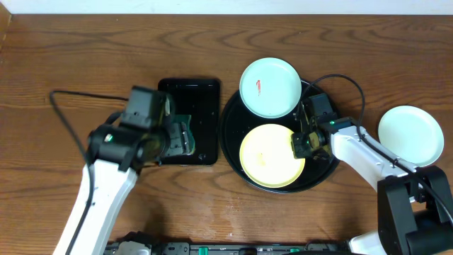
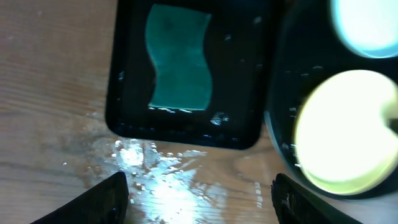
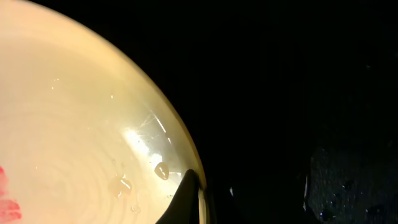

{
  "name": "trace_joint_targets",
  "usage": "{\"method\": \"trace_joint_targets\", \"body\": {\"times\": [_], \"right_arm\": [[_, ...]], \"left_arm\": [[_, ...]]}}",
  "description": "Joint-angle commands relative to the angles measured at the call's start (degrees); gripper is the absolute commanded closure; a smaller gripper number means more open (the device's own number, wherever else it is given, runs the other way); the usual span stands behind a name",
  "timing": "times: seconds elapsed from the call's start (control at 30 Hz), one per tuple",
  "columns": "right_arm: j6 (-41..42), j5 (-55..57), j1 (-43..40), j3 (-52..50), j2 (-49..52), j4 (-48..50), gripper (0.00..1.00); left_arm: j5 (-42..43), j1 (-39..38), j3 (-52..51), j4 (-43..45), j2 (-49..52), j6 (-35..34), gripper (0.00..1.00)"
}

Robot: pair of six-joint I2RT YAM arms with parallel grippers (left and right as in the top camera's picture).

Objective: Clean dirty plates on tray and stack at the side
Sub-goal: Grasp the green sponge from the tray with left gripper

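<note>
Three small round plates show: a pale yellow plate (image 1: pixel 271 157) lies inside the large glossy black round tray (image 1: pixel 232 134), a smeared mint-white plate (image 1: pixel 270 87) overlaps its far rim, and a clean mint-white plate (image 1: pixel 410 134) sits well apart on the wooden table (image 1: pixel 71 57). The right gripper (image 1: pixel 306 145) is at the yellow plate's edge — whether it pinches, I cannot tell. The left gripper (image 1: pixel 185 138), fingers spread, hangs over a small rectangular black tray (image 1: pixel 191 92) holding a green sponge (image 2: pixel 179 59).

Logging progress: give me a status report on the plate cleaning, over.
Left gripper open, hovering by rectangular black tray. Right gripper at rim of pale yellow round plate, grip unclear. Red-smeared mint-white plate adjacent.
</note>
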Motion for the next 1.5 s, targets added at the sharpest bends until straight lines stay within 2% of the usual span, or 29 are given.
{"method": "trace_joint_targets", "body": {"times": [0.0, 0.13, 0.3, 0.53, 0.63, 0.73, 0.77, 0.83, 0.87, 1.0, 1.03, 1.1, 1.2, 1.27, 1.47], "right_arm": [[5.22, 5.18, -0.57, -0.44, 0.98, 0.07, 0.99], [5.25, 5.14, -0.50, -0.44, 0.98, 0.07, 0.99], [5.22, 5.14, -0.50, -0.44, 0.98, 0.09, 0.99], [6.14, 4.61, -0.46, -0.44, 0.98, 0.09, 0.99], [6.54, 4.61, -0.46, -0.44, 0.98, 0.09, 0.99], [6.54, 4.61, -0.44, -0.44, 0.98, 0.09, 0.99], [6.54, 4.61, -0.44, -0.44, 0.98, 0.07, 0.99], [6.54, 4.61, -0.46, -0.44, 0.98, 0.00, 0.99], [6.54, 4.61, -0.44, -0.44, 0.98, -0.02, 0.99], [6.54, 4.59, -0.44, -0.44, 0.98, -0.07, 0.99], [6.51, 4.59, -0.44, -0.44, 0.98, -0.07, 0.99], [6.51, 4.57, -0.44, -0.44, 0.98, -0.09, 0.99], [6.51, 4.20, -0.46, -0.44, 0.98, -0.09, 0.99], [6.54, 3.74, -0.46, -0.44, 0.98, -0.07, 0.99], [6.51, 3.61, -0.46, -0.44, 0.98, -0.04, 0.99]], "left_arm": [[-5.44, 0.24, -0.02, 1.25, 5.77, 1.51, 0.26], [-5.57, 0.24, -0.57, 5.20, 13.40, 1.49, 0.26], [-5.60, 0.26, -0.61, 11.45, 23.28, 1.05, 0.32], [-7.10, 2.69, -0.61, 16.39, 34.29, -7.21, 0.36], [-4.81, 3.58, -0.61, 19.47, 38.18, -7.17, 0.44], [-2.80, 3.50, -0.61, 21.79, 40.81, -4.00, 0.59], [-2.29, 3.41, -0.61, 22.14, 41.33, -3.15, 0.67], [-2.03, 3.41, -0.61, 22.27, 41.75, -1.81, 0.92], [-2.01, 3.41, -0.61, 22.05, 41.72, -1.70, 0.93], [-2.01, 3.56, 0.76, 19.65, 39.15, -1.05, 0.93], [-2.01, 3.56, 1.25, 18.97, 38.10, -1.05, 0.88], [-2.01, 3.56, 2.29, 17.44, 35.36, -1.05, 0.62], [-2.01, 3.56, 2.56, 15.89, 30.84, -0.81, 0.44], [-2.01, 3.52, 2.54, 14.67, 28.57, -0.83, 0.41], [-2.03, 2.40, 0.66, 13.31, 28.11, -0.83, 0.40]]}}
